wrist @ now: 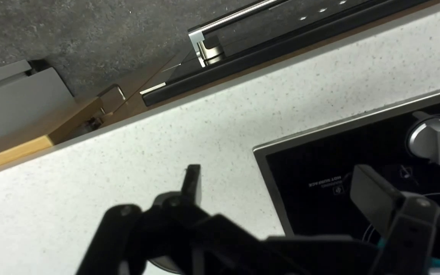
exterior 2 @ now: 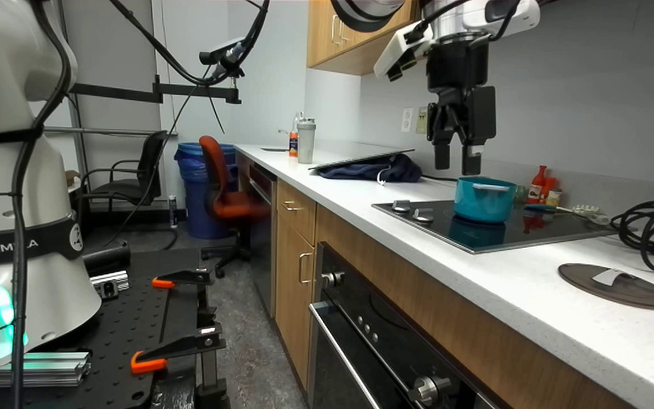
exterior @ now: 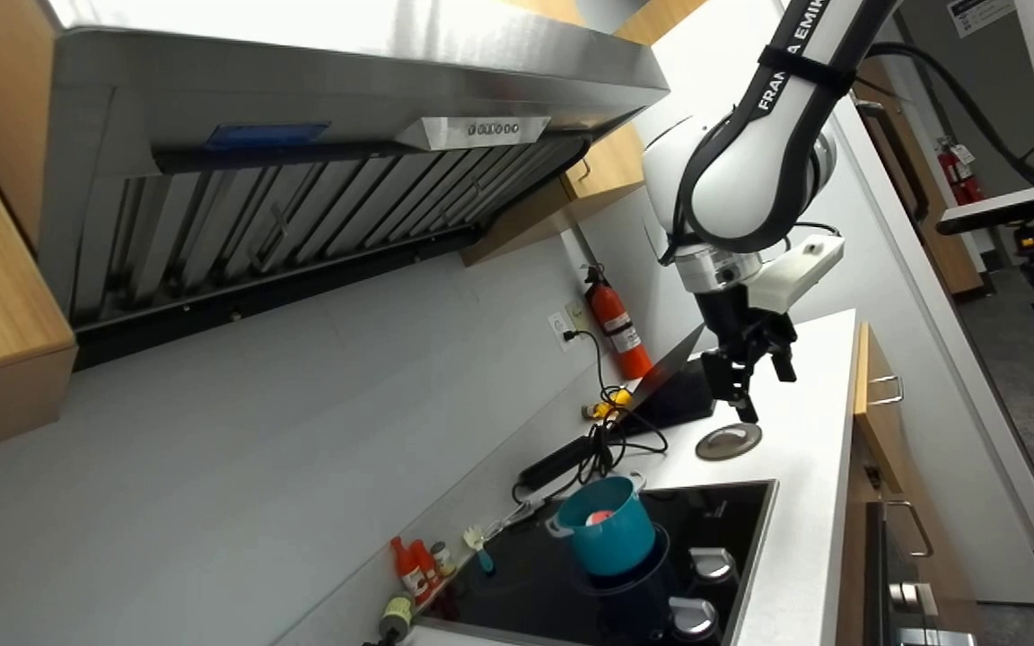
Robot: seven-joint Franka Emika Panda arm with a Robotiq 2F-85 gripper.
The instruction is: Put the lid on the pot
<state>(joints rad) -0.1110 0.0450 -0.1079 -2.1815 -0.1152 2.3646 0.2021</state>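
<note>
The lid lies flat on the white counter beside the cooktop; it also shows in an exterior view as a brownish-grey disc with a pale handle. In the wrist view only a sliver of the lid shows under the gripper. The teal pot stands upright and uncovered on the cooktop, with a small red-and-white thing inside; it also shows in an exterior view. My gripper is open and empty, in the air above the counter. Its fingers are spread in the wrist view and apart in an exterior view.
The black cooktop has knobs near its front edge. Tangled black cables lie behind the lid. Small red bottles and a utensil lie by the wall. A range hood hangs above.
</note>
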